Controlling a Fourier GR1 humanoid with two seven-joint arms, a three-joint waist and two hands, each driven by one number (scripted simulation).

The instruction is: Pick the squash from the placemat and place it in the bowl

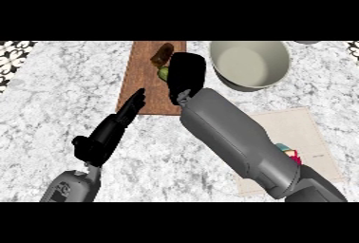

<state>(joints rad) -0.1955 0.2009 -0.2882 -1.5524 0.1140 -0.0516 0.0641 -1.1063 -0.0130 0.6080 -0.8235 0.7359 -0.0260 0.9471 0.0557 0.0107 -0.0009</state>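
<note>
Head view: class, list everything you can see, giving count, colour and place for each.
counter: one, grey-white marble, fills the view
placemat: one, brown, top centre
squash: one, green-brown, on the placemat, partly hidden
bowl: one, pale grey, right of the placemat
sheet: one, beige, lower right
small item: one, teal and pink, on the sheet, mostly hidden
left robot hand: one, black, open, lower left
right robot hand: one, black, over the squash

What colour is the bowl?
The bowl is plain pale greyish beige, shown best in the head view.
</note>
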